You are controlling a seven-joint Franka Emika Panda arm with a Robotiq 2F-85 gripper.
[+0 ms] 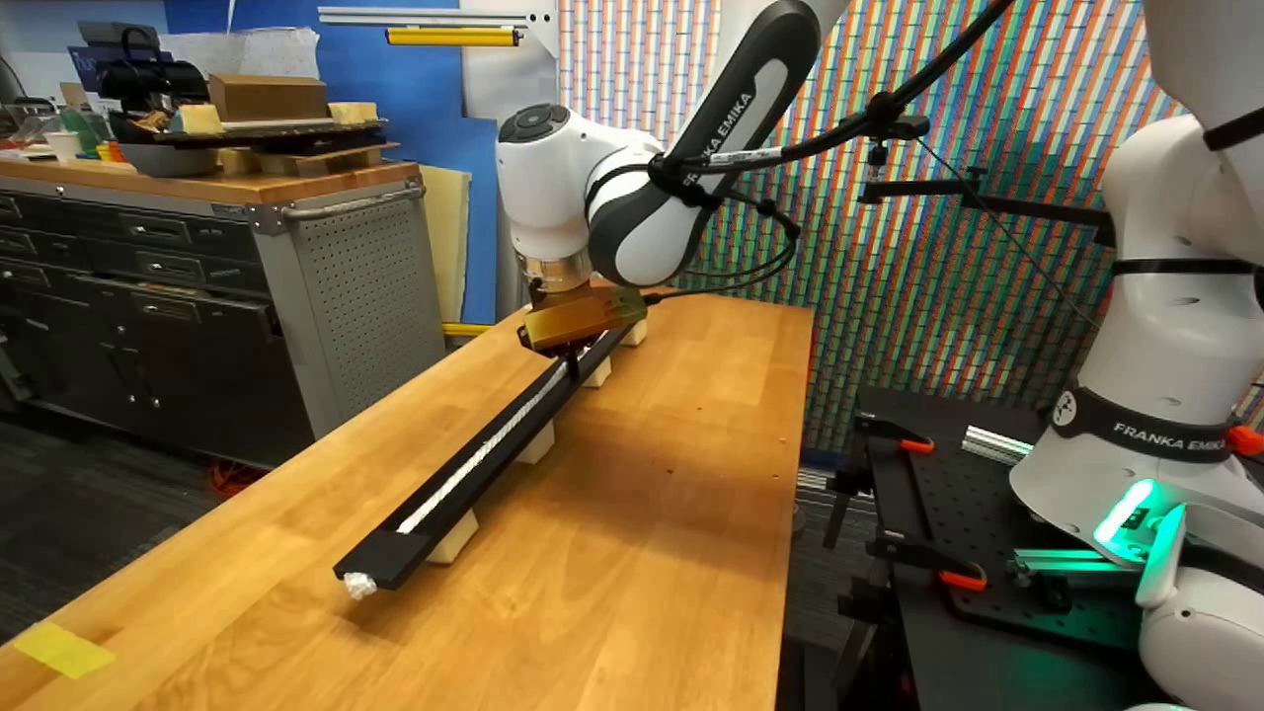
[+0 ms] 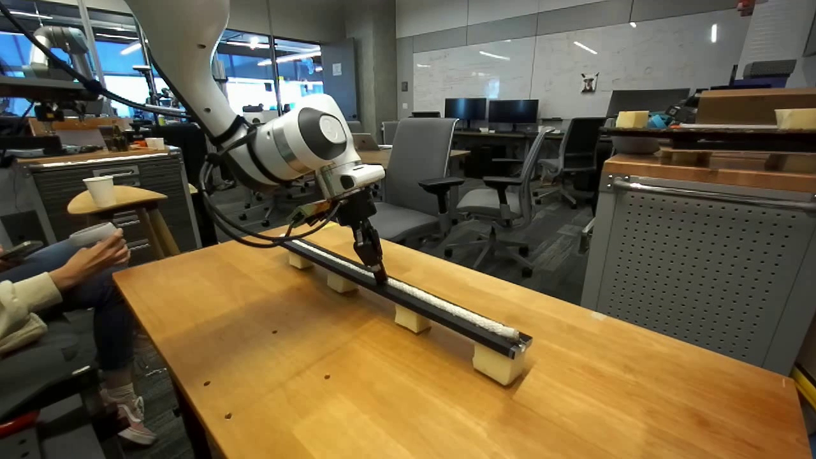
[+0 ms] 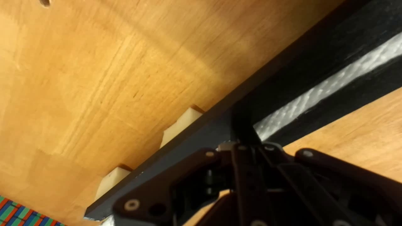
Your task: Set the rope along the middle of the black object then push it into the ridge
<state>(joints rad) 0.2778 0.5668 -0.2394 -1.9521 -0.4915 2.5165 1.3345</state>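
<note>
Hiding some of the rope (image 2: 446, 305) in an exterior view, the hand (image 2: 380, 278) stands closed, gripping nothing.

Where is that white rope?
In both exterior views, the white rope lies along the middle of the black bar, either side of the end effector; the wrist view shows it mainly at right.

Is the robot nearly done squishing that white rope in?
Done: the rope lies along the middle of the black bar; in the wrist view a stretch looks sunk in. In hand: the closed gripper is down at the rope, seemingly pushing. Left: in an exterior view, the rope's end looks raised, so probably needs pressing.
</note>
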